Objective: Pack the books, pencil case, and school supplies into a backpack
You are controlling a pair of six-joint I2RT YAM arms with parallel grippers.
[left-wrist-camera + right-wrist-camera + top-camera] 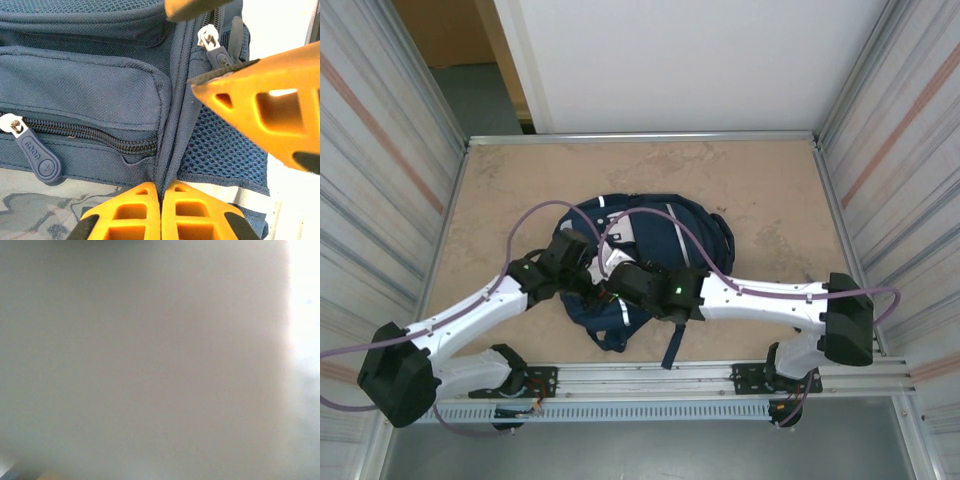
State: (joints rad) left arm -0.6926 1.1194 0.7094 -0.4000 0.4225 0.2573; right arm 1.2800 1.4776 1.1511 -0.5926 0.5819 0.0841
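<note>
The navy-blue backpack (655, 222) lies in the middle of the table, both arms reaching over its near half. In the left wrist view my left gripper (161, 192) is shut on a raised seam fold of the backpack (90, 85), beside a zipped front pocket. My left gripper (588, 264) and right gripper (616, 274) meet over the bag. The right gripper (181, 47) has its orange fingers (260, 105) apart, a white-and-blue zipper pull (212, 44) lying between them. The right wrist view is a pale blur. The books, pencil case and school supplies are out of view.
A second zipper pull (37, 156) hangs at the pocket's left end. Dark straps (672, 348) trail towards the metal rail (720, 375) at the near edge. Corrugated walls close in both sides of the tan table (770, 200). Purple cables (535, 215) loop over the arms.
</note>
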